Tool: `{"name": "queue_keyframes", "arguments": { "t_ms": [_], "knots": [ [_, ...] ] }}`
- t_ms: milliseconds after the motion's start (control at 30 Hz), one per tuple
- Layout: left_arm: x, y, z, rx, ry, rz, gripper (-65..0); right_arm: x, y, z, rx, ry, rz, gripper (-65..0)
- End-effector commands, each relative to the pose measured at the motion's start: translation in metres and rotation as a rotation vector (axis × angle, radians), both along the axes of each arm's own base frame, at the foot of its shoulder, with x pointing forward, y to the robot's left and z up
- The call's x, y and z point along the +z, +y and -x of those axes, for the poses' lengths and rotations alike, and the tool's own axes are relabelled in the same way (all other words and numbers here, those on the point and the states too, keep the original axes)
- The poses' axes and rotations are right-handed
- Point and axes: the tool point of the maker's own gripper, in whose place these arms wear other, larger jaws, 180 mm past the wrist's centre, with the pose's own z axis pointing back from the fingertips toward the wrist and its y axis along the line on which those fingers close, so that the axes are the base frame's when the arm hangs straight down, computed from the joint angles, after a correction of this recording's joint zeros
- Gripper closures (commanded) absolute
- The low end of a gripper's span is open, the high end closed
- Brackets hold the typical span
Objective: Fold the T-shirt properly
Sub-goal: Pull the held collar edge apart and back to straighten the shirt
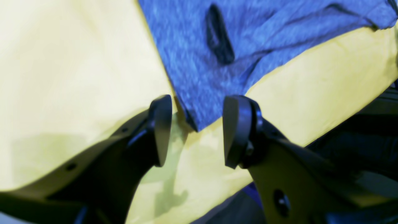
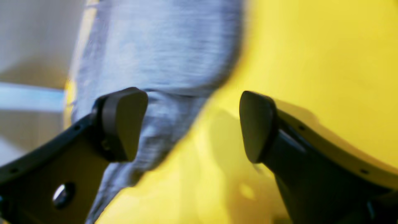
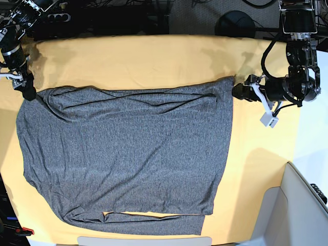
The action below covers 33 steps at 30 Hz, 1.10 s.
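The left gripper point(image 1: 197, 130) stands part open, its two dark pads apart with nothing between them; a corner of the T-shirt point(image 1: 217, 62) points down into the gap from twelve o'clock without touching either pad. In the base view this left gripper point(image 3: 239, 91) sits at about three o'clock of the garment, just beside its upper right corner. The right gripper point(image 2: 192, 124) stands wide and holds nothing; grey fabric passes behind its left pad, though motion blur hides whether pad and cloth touch. From the base camera, the right gripper point(image 3: 26, 92) is at the shirt's ten o'clock corner, against the cloth edge.

The T-shirt point(image 3: 128, 154) lies spread over the yellow table cover point(image 3: 154, 56), its upper edge folded over in a long band with creases, a strip doubled along the six o'clock edge. No brand, label or writing can be read on it; the dark slot-shaped mark point(image 1: 219, 34) in the left wrist view is too blurred to identify.
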Motion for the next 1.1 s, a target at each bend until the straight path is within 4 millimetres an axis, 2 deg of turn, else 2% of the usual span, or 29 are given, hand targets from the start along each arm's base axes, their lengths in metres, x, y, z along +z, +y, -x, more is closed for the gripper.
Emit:
{"name": "queue_keyframes", "arguments": {
  "t_ms": [0, 167, 333, 600, 833, 933, 1067],
  "knots": [
    [0.011, 0.004, -0.006, -0.003, -0.031, -0.001, -26.4, 0.008, -0.005, -0.011, 0.003, -0.025, 0.017, -48.2],
    [0.009, 0.004, -0.004, -0.003, -0.025, -0.001, -26.4, -0.024, 0.002, -0.014, -0.022, 0.028, -0.074, -48.2],
    [0.009, 0.004, -0.004, -0.001, -0.024, -0.001, -26.4, -0.035, 0.018, -0.025, -0.007, 0.055, -0.086, -48.2],
    [0.008, 0.006, -0.004, 0.005, -0.020, -0.006, -26.4, -0.040, 0.051, -0.044, 0.061, 0.052, -0.115, -48.2],
    [0.019, 0.039, -0.015, 0.129, -0.058, -0.002, -26.4, -0.033, 0.060, -0.049, 0.097, 0.043, -0.090, -47.3],
    [0.006, 0.055, -0.011, 0.196, -0.010, 0.017, -26.4, -0.029, 0.071, -0.056, 0.149, 0.043, -0.071, -38.1],
    [-0.019, 0.064, -0.004, 0.262, 0.088, 0.067, -26.5, -0.031, 0.080, -0.060, 0.177, 0.048, -0.073, -11.6]
  ]
}}
